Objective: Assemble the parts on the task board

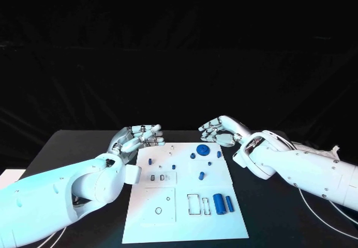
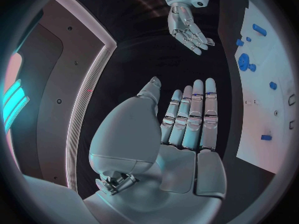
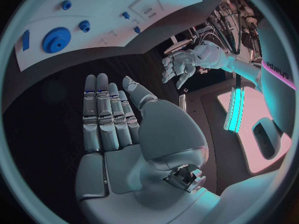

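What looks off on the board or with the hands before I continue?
Nothing stands out. The task board lies flat on the table, blue parts rest on it, none spilled off. The left hand and right hand hover open at its far edge, holding nothing.

The left arm (image 1: 60, 194) enters from the lower left of the head view and reaches forward, its wrist bent so that the left hand (image 1: 138, 137) is raised with the fingers (image 1: 151, 133) loosely curled toward the centre. The left wrist view shows that hand's palm flat, the fingers straight and side by side, the thumb apart, with nothing held. The right arm (image 1: 306, 170) comes in from the right, and the right hand (image 1: 220, 132) faces the left one, fingers bent inward. In the right wrist view its palm is bare, fingers extended together, thumb angled away. The two hands are apart.
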